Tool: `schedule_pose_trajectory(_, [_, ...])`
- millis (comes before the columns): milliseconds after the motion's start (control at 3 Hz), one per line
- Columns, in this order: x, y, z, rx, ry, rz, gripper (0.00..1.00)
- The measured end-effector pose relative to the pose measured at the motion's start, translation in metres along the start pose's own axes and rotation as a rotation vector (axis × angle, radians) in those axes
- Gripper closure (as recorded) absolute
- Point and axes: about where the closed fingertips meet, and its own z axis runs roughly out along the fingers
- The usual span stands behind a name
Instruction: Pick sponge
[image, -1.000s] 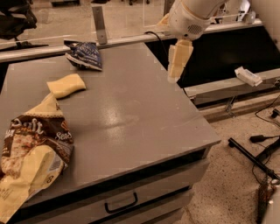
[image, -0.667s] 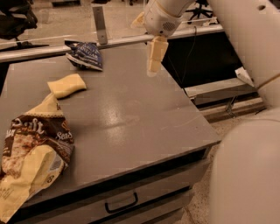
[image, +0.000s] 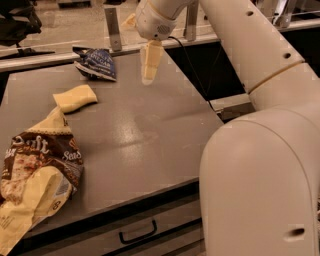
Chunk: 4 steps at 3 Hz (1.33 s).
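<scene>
The brown snack bag (image: 37, 185) carries white lettering: "Salt" reads across its upper face, and "Sea" stands at its right edge, cut off by a fold. The blue snack bag (image: 97, 63), well beyond the brown snack bag, bears pale print too small to read. The gripper (image: 149, 70) hangs above the table, beyond and right of the brown snack bag.

Arm (image: 260, 55) glossy white, rounded shells, small dark screw holes, tan joint seam. Gripper (image: 149, 67) cream, over table (image: 150, 135) far side.
</scene>
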Motion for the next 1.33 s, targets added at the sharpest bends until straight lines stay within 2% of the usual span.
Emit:
schedule_pose_trajectory(333, [-0.023,-0.005,0.016,-0.024,-0.026,-0.086,0.00])
schedule_pose_trajectory(667, [-0.053,-0.017,0.053,-0.049,-0.007,-0.182,0.00])
schedule_pose_trajectory(1000, [-0.075,-0.028,0.089,-0.067,0.037,-0.248,0.00])
schedule_pose_trajectory(1333, [-0.089,-0.028,0.121,-0.101,0.042,-0.258,0.00])
